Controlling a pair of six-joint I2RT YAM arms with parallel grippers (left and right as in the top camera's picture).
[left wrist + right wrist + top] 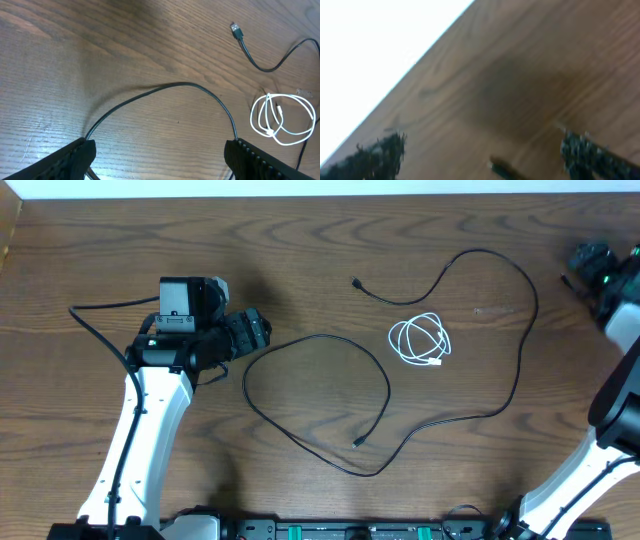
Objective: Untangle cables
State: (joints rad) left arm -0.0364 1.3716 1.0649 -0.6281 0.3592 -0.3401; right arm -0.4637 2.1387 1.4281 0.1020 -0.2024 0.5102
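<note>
Three cables lie free on the desk (300, 240), one by the right gripper. The long black cable (522, 350) wanders in one open line from a plug toward the far edge, out toward the right edge, back near the near edge and round into a loop at the desk's middle, its other plug lying inside that loop. We find no place where it crosses itself. The white cable (420, 340) sits in its own small coil right of the middle, ringed by the black line but apart from it. The left gripper (160, 149) hovers over the left side of the loop, jaws spread wide and empty, the black arc framed between its fingers. The right gripper (480, 155) hangs by the far right corner, likewise wide with nothing in it, though its own view is blurred. We judge the separating as good as done. What may remain is loosening the white coil, which would call for a light pinch on one strand or plug and a pull clear of the black line.
</note>
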